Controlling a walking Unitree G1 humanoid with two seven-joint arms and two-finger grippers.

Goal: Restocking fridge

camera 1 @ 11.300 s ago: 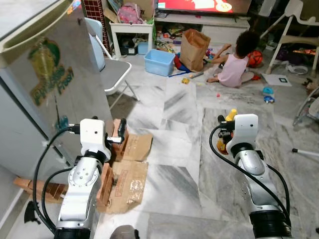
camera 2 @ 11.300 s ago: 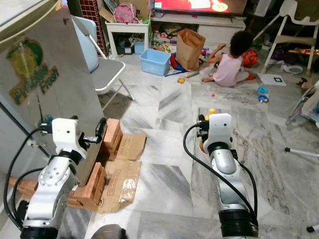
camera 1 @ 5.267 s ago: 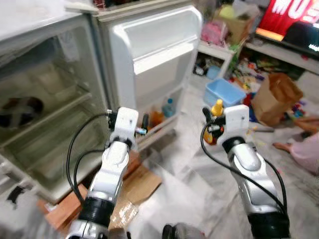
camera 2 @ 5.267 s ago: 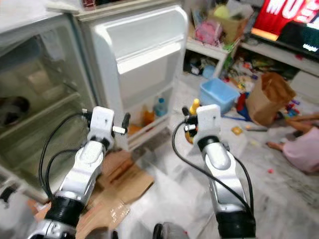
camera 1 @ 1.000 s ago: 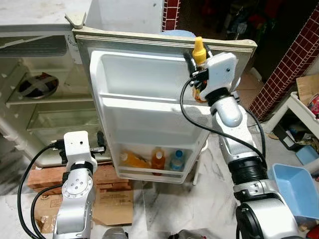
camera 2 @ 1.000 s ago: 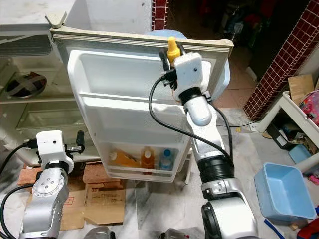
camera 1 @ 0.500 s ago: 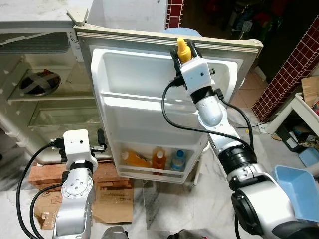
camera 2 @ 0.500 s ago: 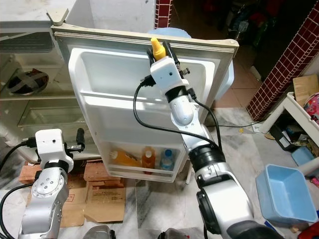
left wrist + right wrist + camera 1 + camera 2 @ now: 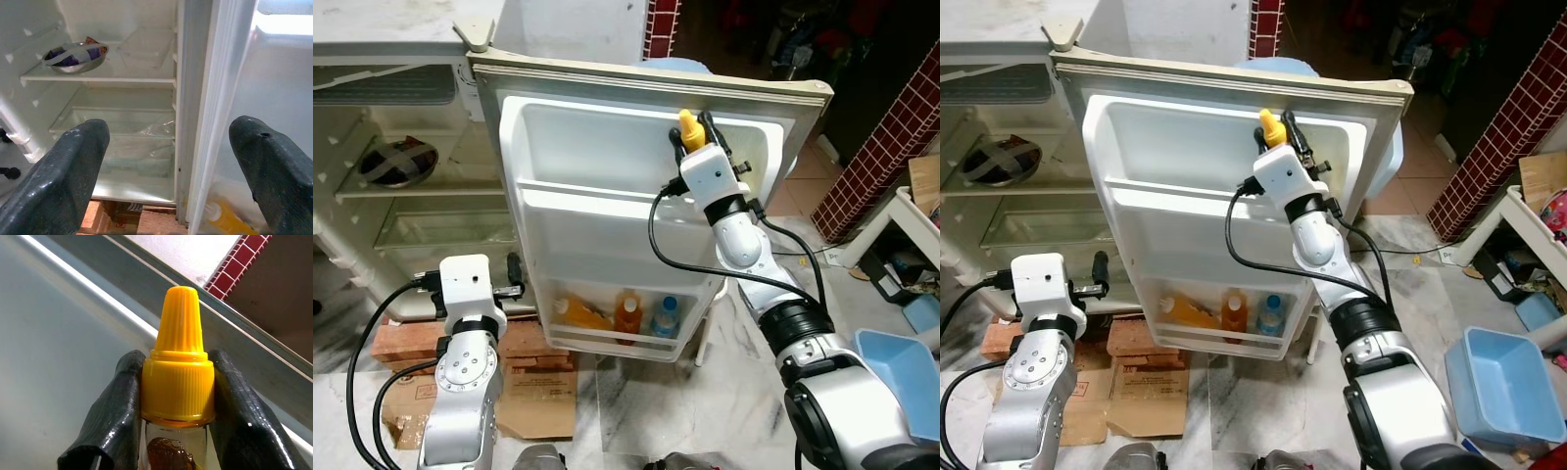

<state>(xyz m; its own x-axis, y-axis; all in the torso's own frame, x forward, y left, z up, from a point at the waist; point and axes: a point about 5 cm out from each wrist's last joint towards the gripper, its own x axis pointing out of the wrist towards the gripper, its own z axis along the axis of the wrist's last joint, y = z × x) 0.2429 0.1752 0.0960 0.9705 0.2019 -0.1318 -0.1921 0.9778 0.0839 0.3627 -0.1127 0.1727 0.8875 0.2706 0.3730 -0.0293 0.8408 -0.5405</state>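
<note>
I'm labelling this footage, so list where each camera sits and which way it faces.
Left and right eye views: on the head, looking down at the open fridge door; both arms show.
Left wrist view: on the left arm, facing the fridge shelves; open left end effector frames it.
Right wrist view: along the right end effector, shut on a yellow-capped bottle.
Shared: the eye views also show that bottle.

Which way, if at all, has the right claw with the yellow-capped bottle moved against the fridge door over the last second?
Yes. The right claw, shut on the yellow-capped bottle, has come down from the fridge door's top edge into its upper shelf.
</note>
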